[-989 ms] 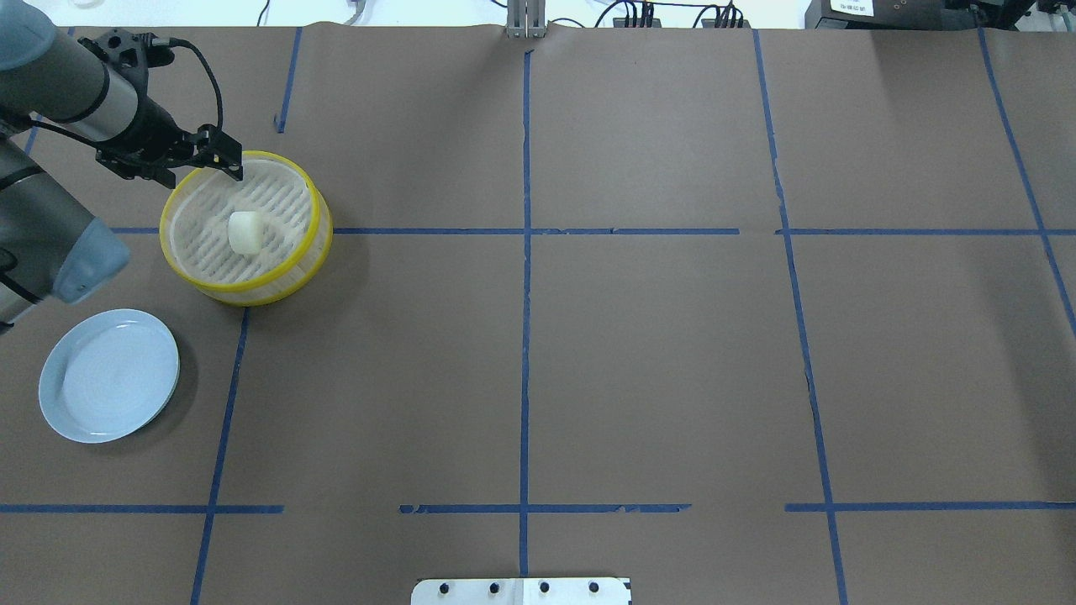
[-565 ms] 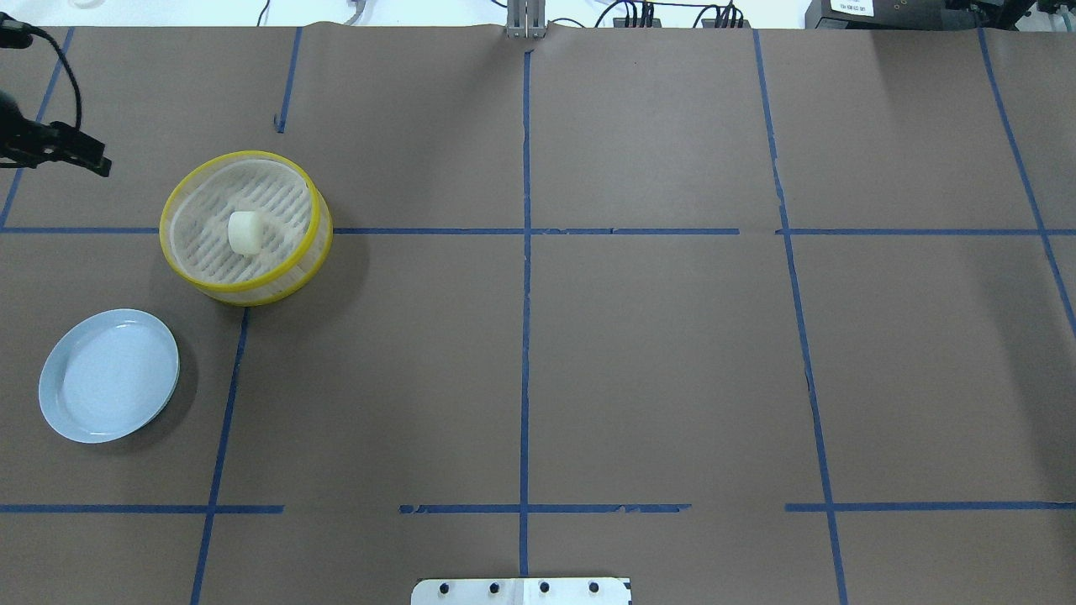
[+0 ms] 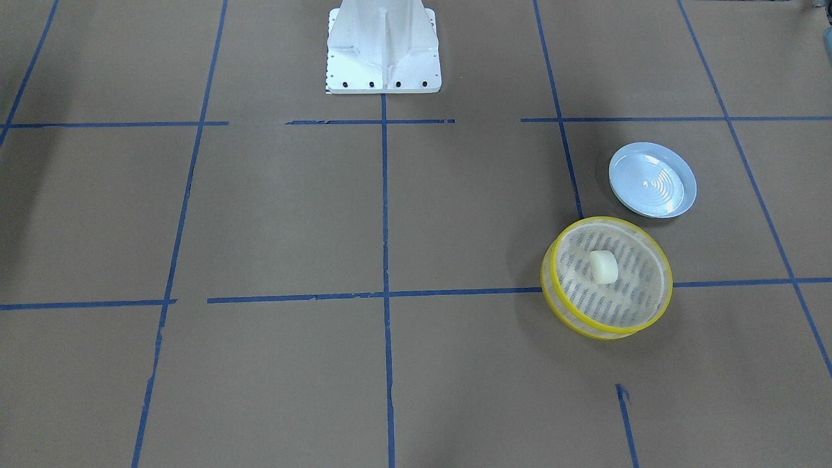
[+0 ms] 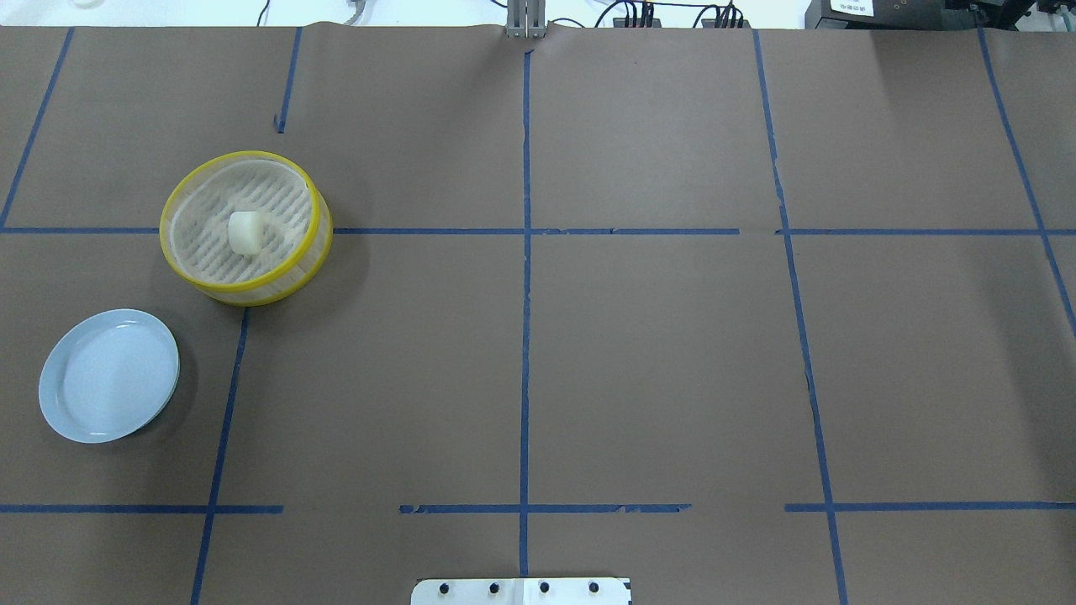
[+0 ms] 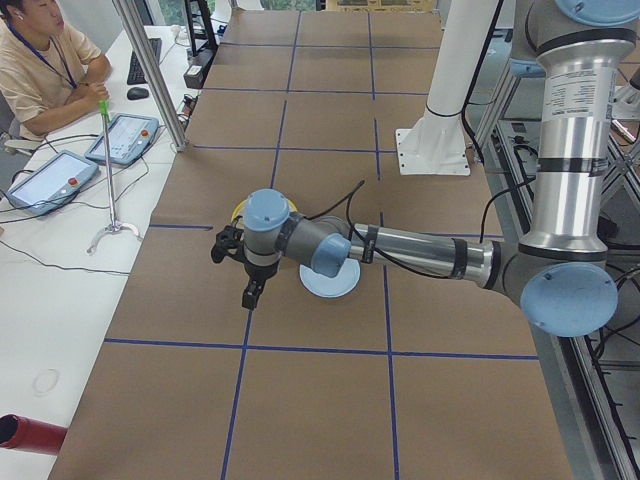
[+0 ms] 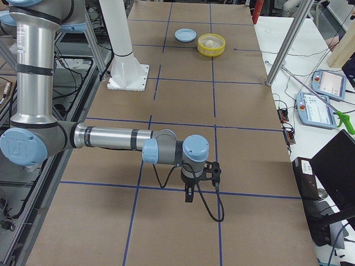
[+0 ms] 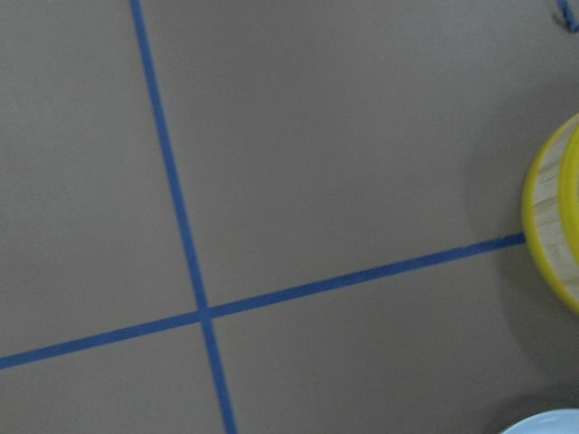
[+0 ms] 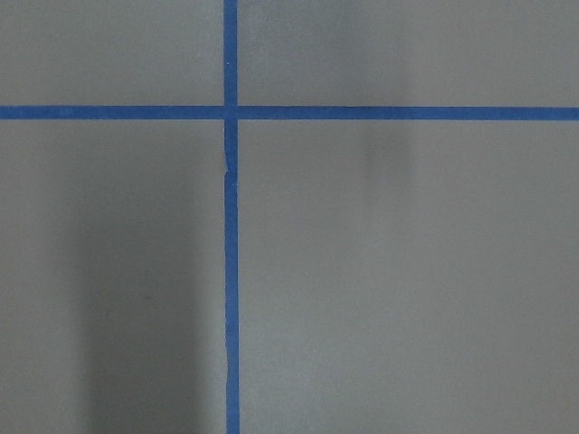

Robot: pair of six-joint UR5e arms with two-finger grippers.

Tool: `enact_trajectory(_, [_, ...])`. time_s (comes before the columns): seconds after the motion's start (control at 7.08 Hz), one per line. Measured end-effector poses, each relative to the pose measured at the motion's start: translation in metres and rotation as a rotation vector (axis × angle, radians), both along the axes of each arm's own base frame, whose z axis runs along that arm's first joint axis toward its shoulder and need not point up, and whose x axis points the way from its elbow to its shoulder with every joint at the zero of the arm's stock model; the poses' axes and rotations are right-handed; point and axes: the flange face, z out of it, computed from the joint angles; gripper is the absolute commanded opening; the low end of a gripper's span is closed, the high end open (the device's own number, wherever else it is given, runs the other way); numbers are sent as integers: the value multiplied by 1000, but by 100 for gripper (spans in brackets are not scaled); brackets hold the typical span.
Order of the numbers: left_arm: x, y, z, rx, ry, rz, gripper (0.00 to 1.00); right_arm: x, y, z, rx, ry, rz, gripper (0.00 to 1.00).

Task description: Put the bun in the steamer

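The cream-white bun (image 4: 245, 232) lies near the middle of the yellow-rimmed steamer (image 4: 202, 273) at the table's left. Both also show in the front view, the bun (image 3: 602, 266) inside the steamer (image 3: 575, 320), and far off in the right side view (image 6: 211, 45). The left wrist view catches only the steamer's yellow edge (image 7: 548, 237). My left gripper (image 5: 249, 296) shows only in the left side view, hanging beside the steamer; it is open. My right gripper (image 6: 188, 197) shows only in the right side view, far from the steamer; it is open.
A pale blue ridged plate (image 4: 109, 375) lies near the steamer, toward the robot, and shows in the front view (image 3: 652, 179). The white robot pedestal (image 3: 383, 49) stands at mid-table. Blue tape lines cross the brown paper. An operator (image 5: 40, 60) sits beyond the table's far side.
My left arm has pulled back from the steamer's rim to the left and has left the overhead view. The bun stays in the steamer.
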Motion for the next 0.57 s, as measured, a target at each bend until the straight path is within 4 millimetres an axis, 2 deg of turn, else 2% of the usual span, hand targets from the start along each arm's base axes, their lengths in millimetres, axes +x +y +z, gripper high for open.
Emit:
enact_trajectory(0.14, [-17,23,22,-29,-7,2,100,0,0,0,0,0,0,100])
enact_trajectory(0.28, [-24,33,32,-78,-2,3,100,0,0,0,0,0,0,100])
enact_trajectory(0.57, [-26,38,27,-136,7,3,100,0,0,0,1,0,0,100])
